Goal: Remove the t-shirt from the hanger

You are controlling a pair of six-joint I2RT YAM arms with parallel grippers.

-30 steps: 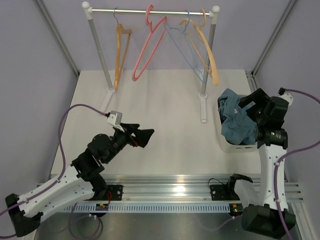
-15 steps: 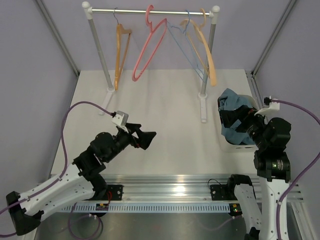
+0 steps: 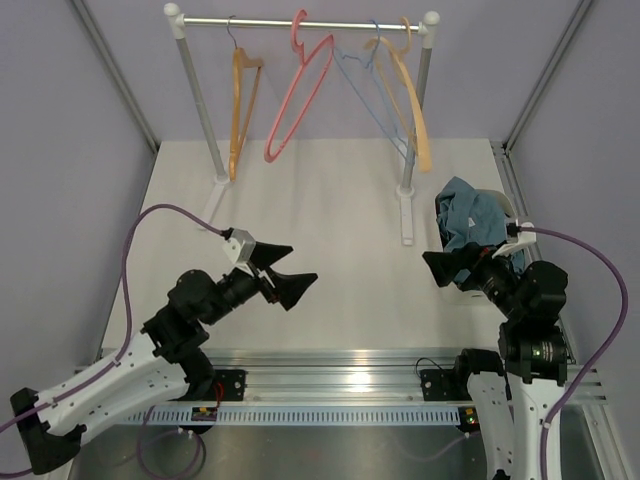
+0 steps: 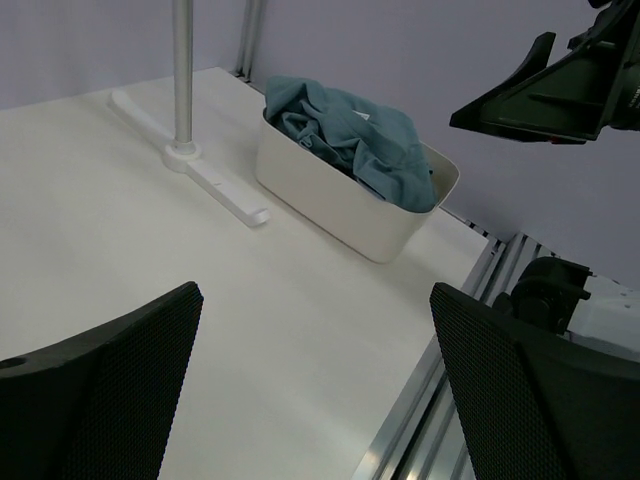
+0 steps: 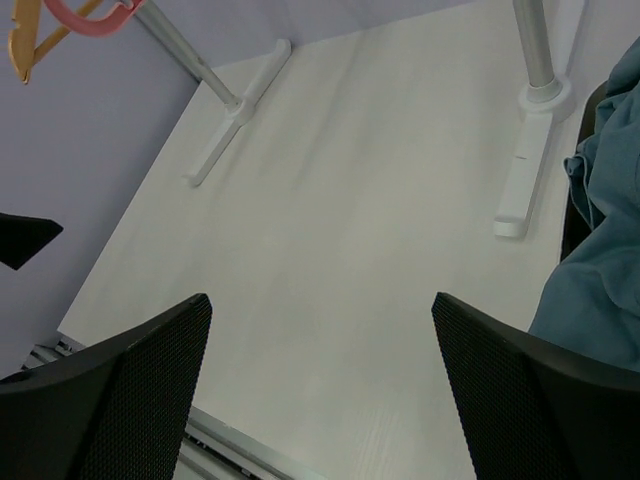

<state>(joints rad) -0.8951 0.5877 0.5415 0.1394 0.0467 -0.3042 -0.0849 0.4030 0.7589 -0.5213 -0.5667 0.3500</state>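
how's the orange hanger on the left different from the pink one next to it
Colour: the orange hanger is orange-tan; the pink hanger is pink all over.
Hook: the orange hanger has a thin grey wire hook; the pink hanger's hook is thick and pink.
Pose: the orange hanger hangs nearly straight down and looks narrow; the pink hanger hangs at a clear slant.
Both hang bare on the rail.

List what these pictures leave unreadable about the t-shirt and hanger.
- t-shirt: lower part hidden in the bin, and behind the right arm in the top view; cut off by the right edge in the right wrist view.
- hanger: only a tip at the top-left corner of the right wrist view; out of frame in the left wrist view.
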